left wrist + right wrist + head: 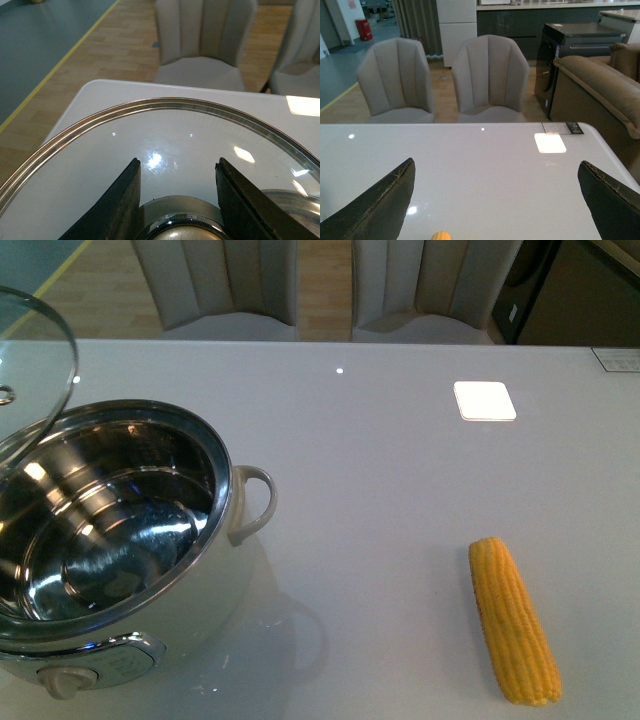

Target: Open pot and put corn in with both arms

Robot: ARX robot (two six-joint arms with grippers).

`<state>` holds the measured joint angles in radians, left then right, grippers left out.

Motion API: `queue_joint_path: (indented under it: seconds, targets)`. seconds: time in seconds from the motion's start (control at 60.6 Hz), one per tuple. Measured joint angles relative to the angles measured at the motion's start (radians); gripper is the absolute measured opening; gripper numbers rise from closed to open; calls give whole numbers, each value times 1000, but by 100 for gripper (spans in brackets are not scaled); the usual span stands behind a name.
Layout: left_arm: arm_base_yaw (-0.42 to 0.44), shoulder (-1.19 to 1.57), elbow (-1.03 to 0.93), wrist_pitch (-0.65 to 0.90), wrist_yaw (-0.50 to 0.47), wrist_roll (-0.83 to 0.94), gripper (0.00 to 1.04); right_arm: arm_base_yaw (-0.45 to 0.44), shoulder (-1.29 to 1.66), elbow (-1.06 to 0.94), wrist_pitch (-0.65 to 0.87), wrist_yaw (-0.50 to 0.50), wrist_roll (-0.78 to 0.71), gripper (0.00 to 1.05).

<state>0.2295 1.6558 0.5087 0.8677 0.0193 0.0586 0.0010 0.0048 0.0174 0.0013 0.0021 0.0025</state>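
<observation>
The white pot (120, 540) stands open at the front left of the table, its shiny steel inside bare, with a cream loop handle (255, 502) and a cream knob (62, 680). Its glass lid (40, 350) hangs tilted above the pot's far left edge. In the left wrist view my left gripper (177, 170) is shut on the lid's knob (177, 225), on the outside of the glass lid (165, 130). The yellow corn (513, 620) lies at the front right. My right gripper (497, 200) is open above the table, with the corn's tip (440, 235) just showing. No arm appears in the front view.
A bright white square patch (485, 400) lies on the table at the back right. Two grey chairs (215, 285) stand behind the far edge. A brown sofa (605, 95) and a dark cabinet (570, 55) are off to the right.
</observation>
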Motion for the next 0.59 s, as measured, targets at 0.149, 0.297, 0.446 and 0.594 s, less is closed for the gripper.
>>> queue_joint_path:
  seconds: [0.149,0.297,0.446,0.594]
  targets:
    - [159,10,3,25,18,-4,40,0,0,0,0,0,0,96]
    - [283,56,19,45,50,-4,40,0,0,0,0,0,0,96]
    - [374,146,32,110,82,2,40,0,0,0,0,0,0,96]
    - [425,282,54,204,108,23,40,0,0,0,0,0,0,96]
